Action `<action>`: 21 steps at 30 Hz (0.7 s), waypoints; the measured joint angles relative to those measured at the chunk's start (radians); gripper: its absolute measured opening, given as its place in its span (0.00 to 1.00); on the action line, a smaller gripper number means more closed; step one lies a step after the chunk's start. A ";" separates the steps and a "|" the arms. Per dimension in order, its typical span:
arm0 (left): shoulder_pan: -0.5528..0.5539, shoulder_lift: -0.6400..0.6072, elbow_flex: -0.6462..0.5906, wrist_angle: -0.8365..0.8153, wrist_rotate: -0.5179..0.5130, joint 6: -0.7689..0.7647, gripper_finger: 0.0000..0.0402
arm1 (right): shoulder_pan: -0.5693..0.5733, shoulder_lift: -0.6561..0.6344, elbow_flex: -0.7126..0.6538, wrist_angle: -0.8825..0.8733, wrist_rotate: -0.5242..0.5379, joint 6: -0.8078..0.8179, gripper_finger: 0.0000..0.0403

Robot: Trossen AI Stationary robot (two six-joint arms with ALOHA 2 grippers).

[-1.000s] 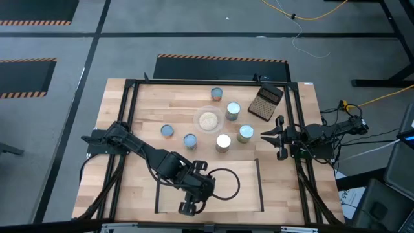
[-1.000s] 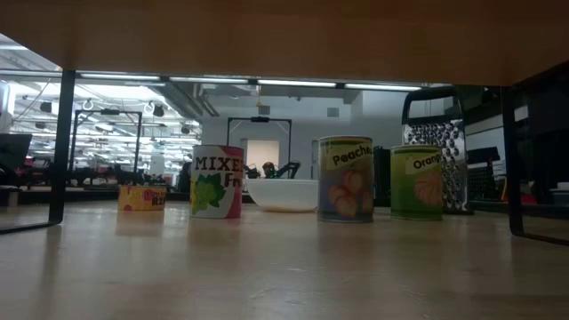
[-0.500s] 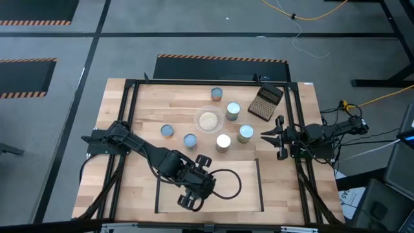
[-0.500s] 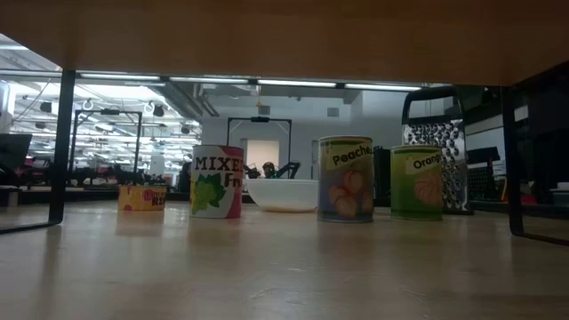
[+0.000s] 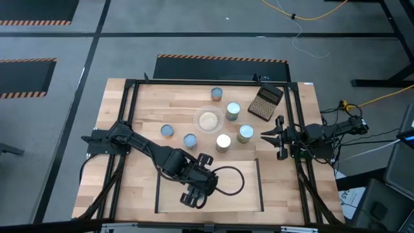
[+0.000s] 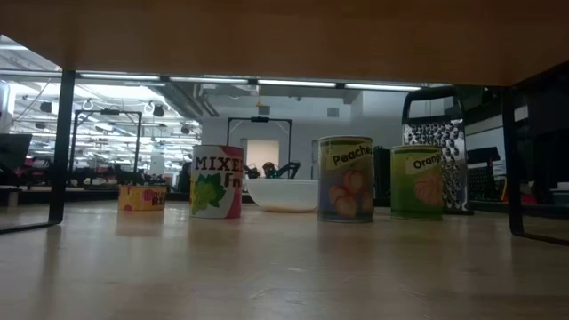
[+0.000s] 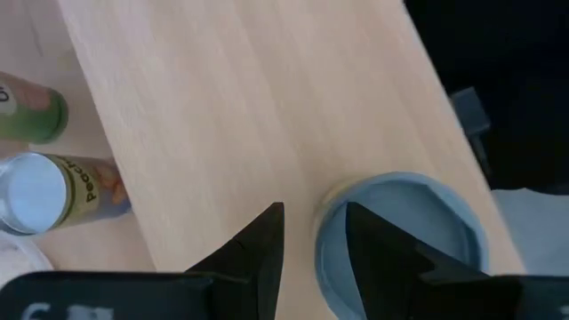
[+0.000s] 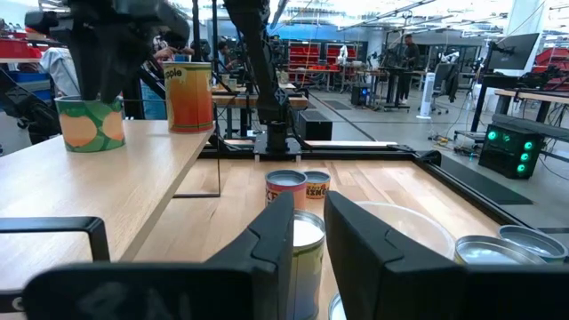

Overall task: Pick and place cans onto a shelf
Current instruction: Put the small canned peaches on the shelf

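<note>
The shelf (image 5: 246, 188) is a light-wood board with black bars at the table's near middle. My left gripper (image 5: 194, 196) is over it, fingers a little apart (image 7: 311, 222), just above a can with a pale-blue top (image 7: 427, 231) that stands near the shelf's edge. In the right wrist view this arm hangs over a green-and-orange can (image 8: 89, 120), and an orange can (image 8: 188, 93) stands on the shelf beyond it. Several cans (image 5: 223, 142) stand upright on the table behind the shelf. My right gripper (image 5: 265, 135) waits slightly open at the table's right edge. My left gripper stands over the can's top from above, pointing down. One finger (image 7: 373, 244) covers part of the rim (image 7: 331, 218) in the wrist view. I cannot tell whether it touches the can. The can is not between the fingers.
A clear bowl of beige grains (image 5: 209, 120) sits among the table cans. A dark gridded grater (image 5: 266, 102) lies at the far right. In the low view the shelf board (image 6: 284, 36) spans the top, with labelled cans (image 6: 346, 179) behind it. A black cable loops over the shelf (image 5: 236, 184).
My left gripper has gone a little toward the table's far edge and right edge, staying over the shelf. Its cable loop has shifted with it.
</note>
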 joint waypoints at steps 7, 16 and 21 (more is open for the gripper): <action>0.004 0.008 -0.001 -0.006 0.015 -0.003 0.22 | 0.000 0.000 0.000 0.000 0.000 0.000 0.18; 0.003 0.009 -0.001 -0.020 0.015 -0.171 0.03 | 0.000 0.000 0.000 0.000 0.000 0.000 0.18; 0.003 0.009 -0.001 -0.029 0.000 -0.364 0.03 | 0.000 0.000 0.000 0.000 0.000 0.000 0.18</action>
